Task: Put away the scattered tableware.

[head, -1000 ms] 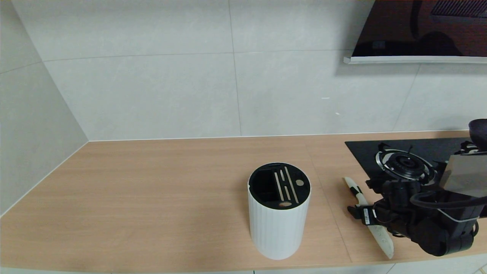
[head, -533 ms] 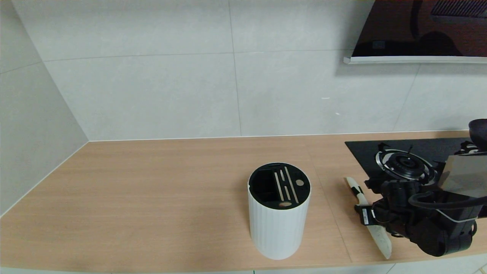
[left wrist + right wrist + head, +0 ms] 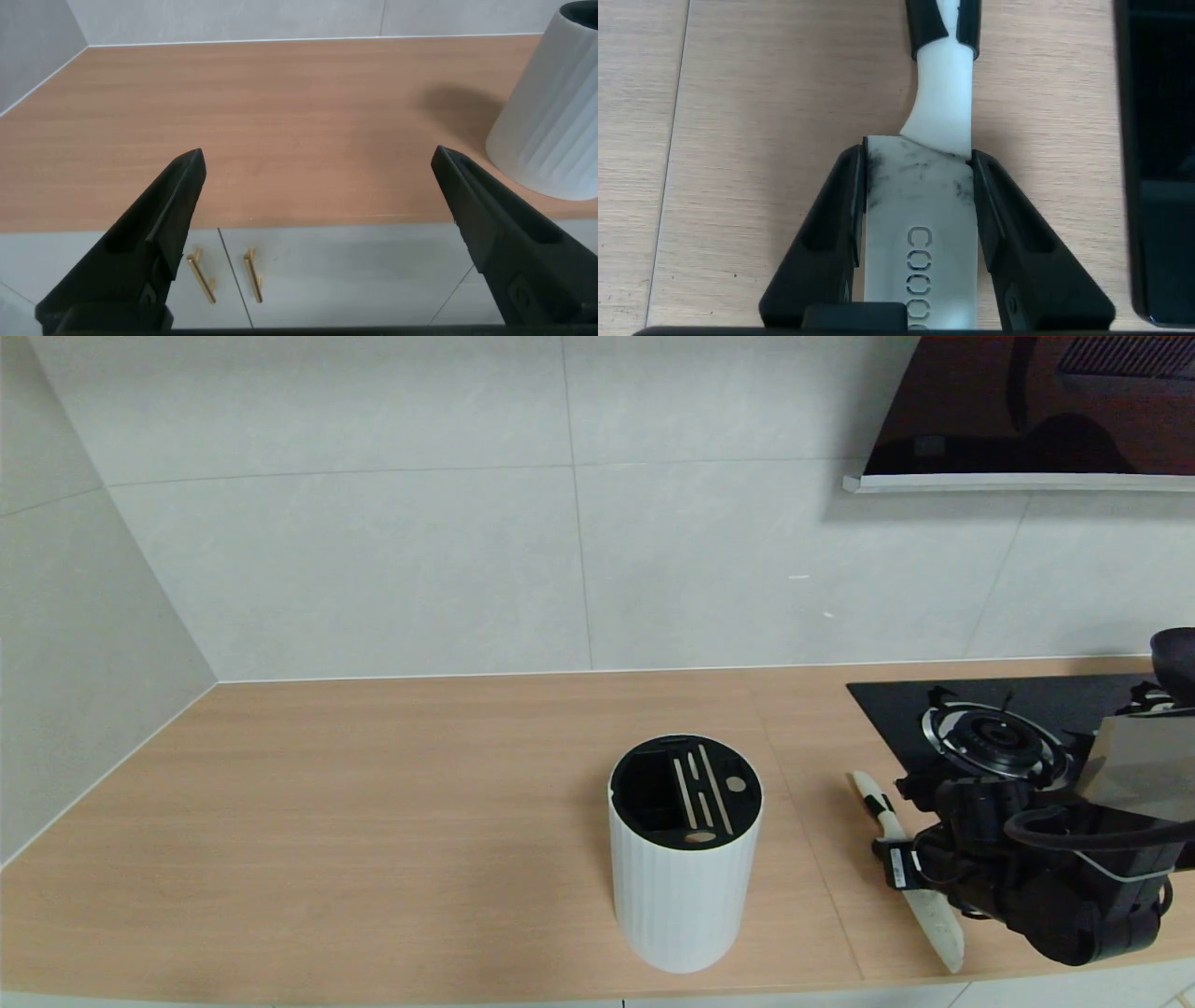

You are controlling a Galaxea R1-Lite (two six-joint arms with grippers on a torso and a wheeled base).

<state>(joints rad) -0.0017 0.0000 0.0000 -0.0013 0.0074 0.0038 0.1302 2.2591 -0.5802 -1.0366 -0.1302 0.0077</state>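
A white-bladed knife [image 3: 879,808] with a black-and-white handle lies on the wooden counter [image 3: 420,784], between the white ribbed knife holder [image 3: 684,882] and the hob. My right gripper [image 3: 910,875] is low over its blade. In the right wrist view the knife [image 3: 939,131] sits between the two black fingers [image 3: 833,229], which press on both edges of the blade, so the right gripper [image 3: 920,157] is shut on it. My left gripper [image 3: 318,159] hangs open in front of the counter's front edge, with the holder [image 3: 547,103] off to one side.
A black gas hob [image 3: 896,702] with a burner [image 3: 993,737] lies just right of the knife. A range hood [image 3: 1027,420] hangs above it, and a dark pot [image 3: 1174,658] stands at the far right. Cabinet doors with gold handles [image 3: 224,275] run below the counter.
The right gripper has closed on the knife, and the knife's handle end has swung a little right with it. The holder has not moved.
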